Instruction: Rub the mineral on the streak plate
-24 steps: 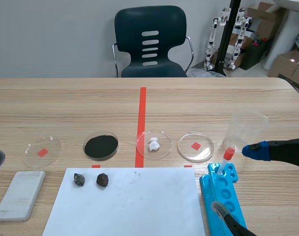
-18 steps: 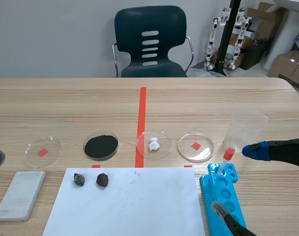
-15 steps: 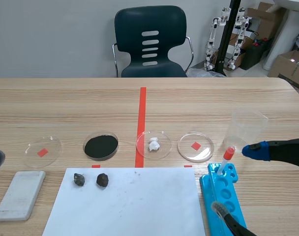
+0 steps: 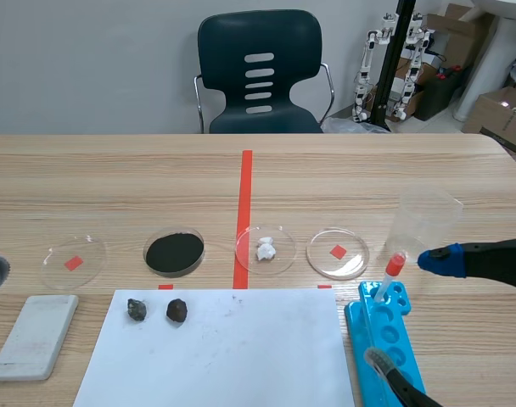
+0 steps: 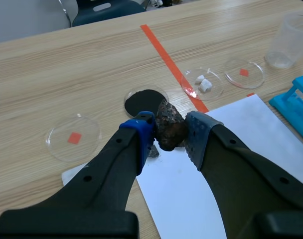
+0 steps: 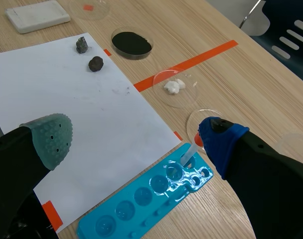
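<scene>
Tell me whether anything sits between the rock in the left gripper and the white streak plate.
Nothing visible does. The left gripper is shut on the rock, and the streak plate has a bare top. The clear dish behind it and the loose rocks on the paper beside it are apart from it.

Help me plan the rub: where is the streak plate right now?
Scene view: the white streak plate lies flat on the table's near left, just left of the paper sheet.
</scene>
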Robot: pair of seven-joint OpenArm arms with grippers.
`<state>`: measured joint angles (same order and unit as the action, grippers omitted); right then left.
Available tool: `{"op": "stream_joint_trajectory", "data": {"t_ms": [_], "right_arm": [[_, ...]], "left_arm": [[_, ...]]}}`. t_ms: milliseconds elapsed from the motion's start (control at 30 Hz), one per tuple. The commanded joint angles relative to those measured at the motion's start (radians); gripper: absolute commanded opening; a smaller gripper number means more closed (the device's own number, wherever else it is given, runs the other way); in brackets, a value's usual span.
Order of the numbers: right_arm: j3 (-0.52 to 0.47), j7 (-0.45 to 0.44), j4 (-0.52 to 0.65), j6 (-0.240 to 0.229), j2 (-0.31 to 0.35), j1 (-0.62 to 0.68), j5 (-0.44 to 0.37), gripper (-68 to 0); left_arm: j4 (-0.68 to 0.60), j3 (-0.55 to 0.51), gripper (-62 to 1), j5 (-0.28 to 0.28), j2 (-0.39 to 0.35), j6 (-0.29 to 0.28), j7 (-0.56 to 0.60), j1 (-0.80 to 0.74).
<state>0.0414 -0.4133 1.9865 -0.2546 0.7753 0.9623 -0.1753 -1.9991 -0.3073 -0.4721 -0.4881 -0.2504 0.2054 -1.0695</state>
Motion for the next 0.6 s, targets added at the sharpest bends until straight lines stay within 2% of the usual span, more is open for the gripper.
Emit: {"op": "stream_joint_trajectory", "data": {"t_ms": [0, 100, 367, 433, 567], "right_arm": [[-0.001, -0.011, 0.005, 0.000, 0.000, -0.001, -0.011, -14.6], [-0.001, -0.011, 0.005, 0.000, 0.000, -0.001, -0.011, -14.6], [-0.001, -0.011, 0.005, 0.000, 0.000, -0.001, -0.011, -14.6], [-0.001, -0.011, 0.005, 0.000, 0.000, -0.001, -0.011, -14.6], [-0.001, -0.011, 0.005, 0.000, 0.000, -0.001, -0.011, -14.6]], "left_arm": [[-0.018, 0.010, -50.9, -0.007, -0.002, -0.015, 0.015, 0.031], [-0.018, 0.032, -50.9, -0.007, -0.002, -0.034, 0.014, 0.072], [-0.018, 0.130, -50.9, -0.006, -0.003, -0.033, 0.003, 0.153], [-0.018, 0.148, -50.9, -0.006, -0.008, -0.033, -0.034, 0.184], [-0.018, 0.163, -50.9, -0.006, -0.011, -0.032, -0.193, 0.250]]}}
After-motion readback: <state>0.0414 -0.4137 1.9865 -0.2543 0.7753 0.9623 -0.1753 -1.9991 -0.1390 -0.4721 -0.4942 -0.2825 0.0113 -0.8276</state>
